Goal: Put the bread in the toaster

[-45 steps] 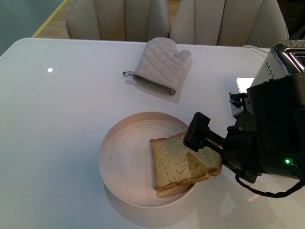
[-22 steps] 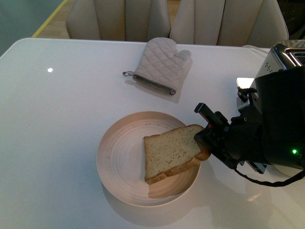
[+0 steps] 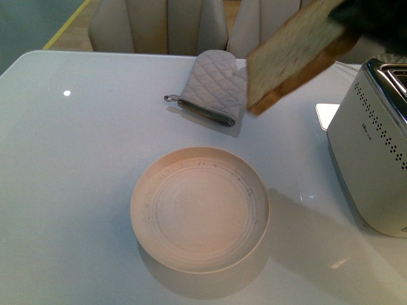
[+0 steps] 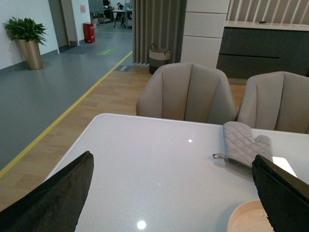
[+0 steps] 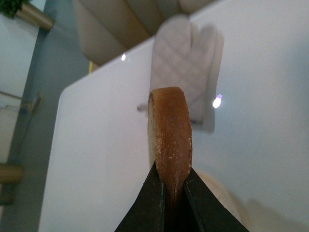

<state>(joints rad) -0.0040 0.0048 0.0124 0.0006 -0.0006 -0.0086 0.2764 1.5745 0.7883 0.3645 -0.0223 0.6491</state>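
One tool [image 5: 173, 189] (right, mostly cropped) pinches bread [image 3: 289, 54].

white table [image 3: 76, 190] carries a pale plate [image 3: 145, 219], quilted oven mitt [image 3: 213, 86] and toaster [image 3: 372, 165].

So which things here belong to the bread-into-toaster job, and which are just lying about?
Part of the job: bread, clamped by the right gripper, up in the air; toaster, on the table's right side.
Just lying about: oven mitt; plate; chairs beyond the table.
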